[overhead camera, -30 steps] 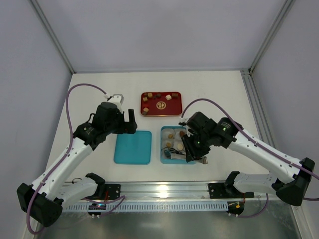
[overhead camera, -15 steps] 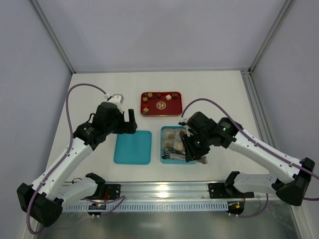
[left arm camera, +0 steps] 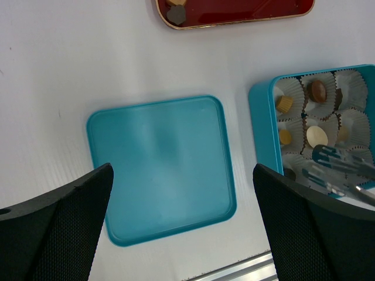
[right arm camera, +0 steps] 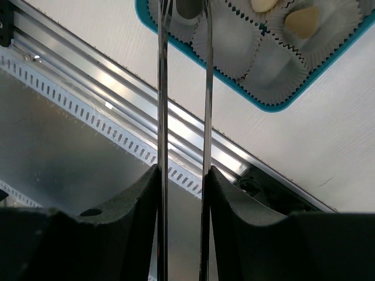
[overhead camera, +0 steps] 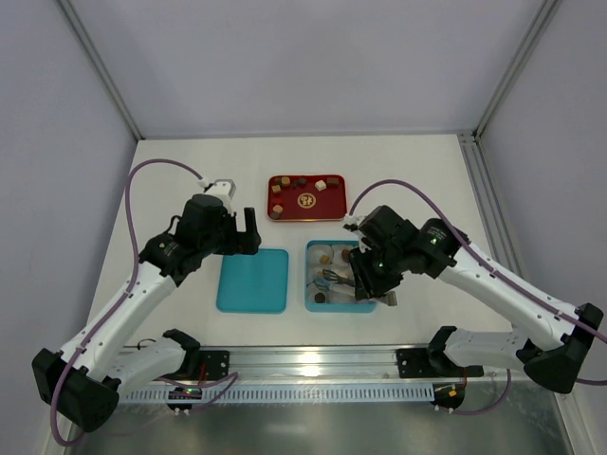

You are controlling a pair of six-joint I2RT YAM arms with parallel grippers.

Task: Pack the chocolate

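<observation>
the right claw (right arm camera: 181, 171) is clamping on a pair of thin metal tweezers (right arm camera: 162, 88), whose two blades are standing slightly apart and reaching over the near corner of the teal box (right arm camera: 280, 105). a dark piece of chocolate (right arm camera: 187, 6) is showing between the blades, in one of the white paper cups (right arm camera: 231, 41); whether the tips are touching it i cannot tell. more tan and brown pieces are sitting in other cups, and several are lying on the red tray (overhead camera: 327, 209) beyond the box. the left claw (left arm camera: 181, 175) is hovering with its fingers wide apart over the teal lid (left arm camera: 161, 152), which is lying flat on the table (left arm camera: 58, 70) just beside the box
</observation>
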